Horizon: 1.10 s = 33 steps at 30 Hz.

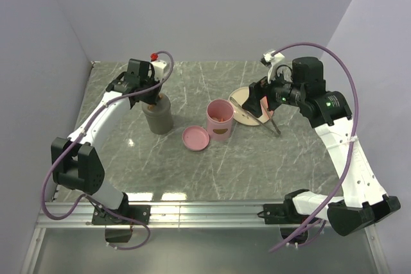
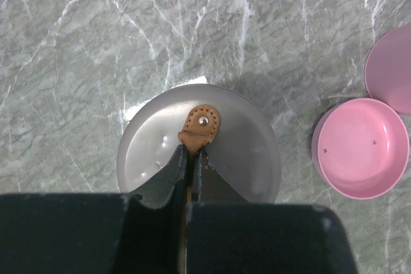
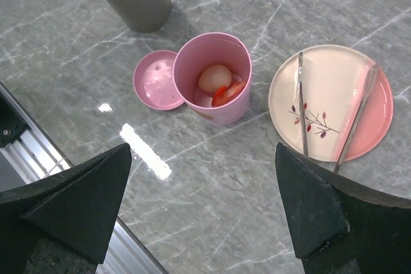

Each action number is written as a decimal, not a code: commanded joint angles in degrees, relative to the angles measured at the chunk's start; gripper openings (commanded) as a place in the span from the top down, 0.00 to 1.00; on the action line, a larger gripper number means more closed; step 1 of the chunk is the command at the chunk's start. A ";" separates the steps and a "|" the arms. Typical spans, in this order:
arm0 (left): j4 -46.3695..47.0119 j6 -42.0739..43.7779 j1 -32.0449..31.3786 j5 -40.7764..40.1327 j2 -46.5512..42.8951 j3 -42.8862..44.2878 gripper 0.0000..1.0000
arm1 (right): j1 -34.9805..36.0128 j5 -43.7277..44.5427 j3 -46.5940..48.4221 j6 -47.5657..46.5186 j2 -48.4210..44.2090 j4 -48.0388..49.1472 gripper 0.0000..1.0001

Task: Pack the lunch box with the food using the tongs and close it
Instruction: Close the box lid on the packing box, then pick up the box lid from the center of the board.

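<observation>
Food bits, reddish, are sitting in the open pink cylindrical lunch box; right gripper is gaping, left gripper is clamping the brown strap on a grey canister, so I'd be holding the canister by its strap.

Lid left of lunch box, tongs on plate at right

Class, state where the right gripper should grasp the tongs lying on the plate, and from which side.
Probably from straight above, the right gripper spanning both arms of the tongs near mid-length: they lie flat and splayed on the plate.
</observation>
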 commanded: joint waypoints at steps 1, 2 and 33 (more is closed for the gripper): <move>-2.50 0.68 -0.29 1.59 0.72 -3.20 0.96 | -0.36 -1.10 -0.32 0.11 0.00 0.67 0.00; -2.59 0.60 -0.29 1.77 0.64 -3.46 0.95 | -0.36 -1.27 -0.32 0.11 0.00 0.67 0.00; -24.11 52.44 -8.01 40.63 -11.85 2.86 0.28 | -8.09 -8.56 2.93 4.07 5.44 -3.28 0.00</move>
